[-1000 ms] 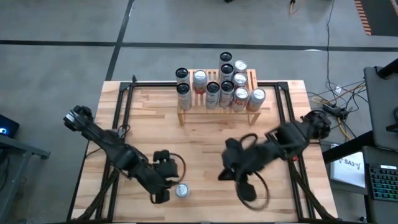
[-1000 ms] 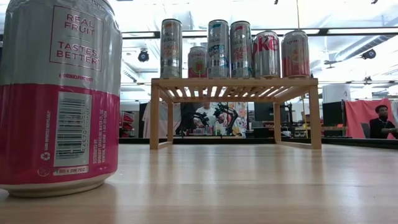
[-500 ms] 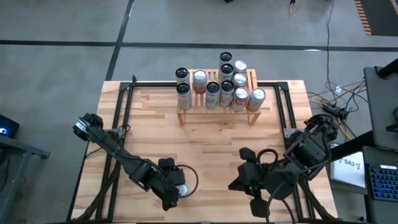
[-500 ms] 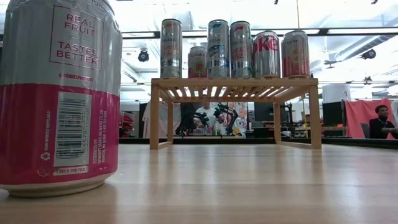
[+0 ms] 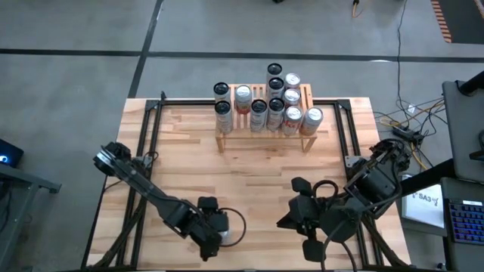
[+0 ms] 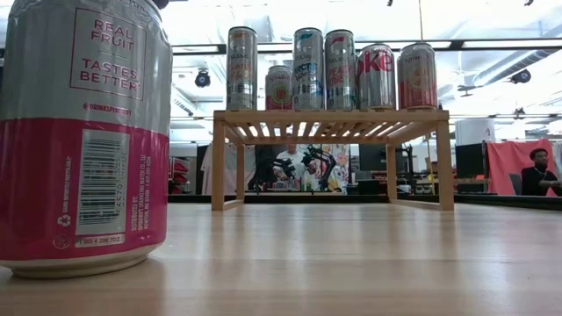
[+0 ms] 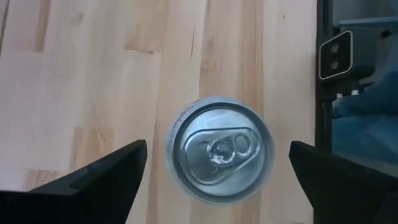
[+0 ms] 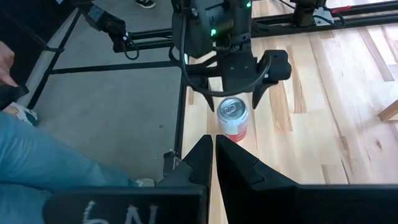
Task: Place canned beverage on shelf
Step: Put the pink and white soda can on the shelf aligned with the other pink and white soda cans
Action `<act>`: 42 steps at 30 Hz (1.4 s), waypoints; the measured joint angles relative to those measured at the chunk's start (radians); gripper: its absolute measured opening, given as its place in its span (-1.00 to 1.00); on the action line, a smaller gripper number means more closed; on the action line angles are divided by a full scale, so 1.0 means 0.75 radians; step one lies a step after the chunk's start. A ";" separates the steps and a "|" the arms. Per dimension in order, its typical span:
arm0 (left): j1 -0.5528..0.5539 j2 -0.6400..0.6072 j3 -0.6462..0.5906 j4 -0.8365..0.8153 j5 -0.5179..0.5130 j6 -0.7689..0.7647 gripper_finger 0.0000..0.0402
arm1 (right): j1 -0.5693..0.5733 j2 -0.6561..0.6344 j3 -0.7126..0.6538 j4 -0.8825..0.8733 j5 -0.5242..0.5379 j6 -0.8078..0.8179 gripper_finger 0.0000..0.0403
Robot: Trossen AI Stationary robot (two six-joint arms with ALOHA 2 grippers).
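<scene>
The table [image 5: 249,174] carries the shelf [image 5: 265,130] at its far side, already crowded with cans. The left claw [image 7: 214,165] hangs spread wide above the can [image 7: 219,147], which stands upright at the near edge; it should drop squarely and close around the middle. The right claw [image 8: 214,149], pinched shut, waits nearby. The can is silver over pink, tab unopened.

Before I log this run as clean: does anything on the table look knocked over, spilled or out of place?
Nothing is tipped or spilled. One can stands upright alone near the table's front edge, far from the shelf where the other cans stand. The left end effector is open around it, not gripping.
</scene>
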 joint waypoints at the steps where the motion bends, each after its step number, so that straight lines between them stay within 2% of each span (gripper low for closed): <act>1: 0.000 0.005 0.000 0.001 0.000 0.008 0.89 | 0.000 0.000 0.000 0.000 0.000 0.000 -0.94; 12: -0.001 0.099 -0.002 0.012 0.009 0.011 0.85 | 0.000 0.000 -0.001 -0.004 0.045 -0.038 -0.94; 15: -0.001 0.101 -0.002 0.011 -0.001 -0.023 0.73 | 0.000 0.000 -0.001 -0.004 0.067 -0.048 -0.94; 20: -0.001 0.101 -0.002 0.007 -0.001 -0.067 0.36 | 0.000 0.000 -0.001 -0.004 0.082 -0.063 -0.94; 26: -0.001 0.089 -0.002 -0.007 0.012 -0.106 0.34 | 0.001 0.000 -0.001 -0.005 0.181 -0.061 -0.94; 34: 0.001 0.015 0.084 -0.253 -0.022 -0.158 0.34 | 0.003 0.000 -0.001 -0.006 0.240 -0.060 -0.94; 42: 0.057 -0.004 0.414 -0.639 -0.160 -0.288 0.34 | 0.003 0.000 -0.001 -0.038 0.276 -0.049 -0.94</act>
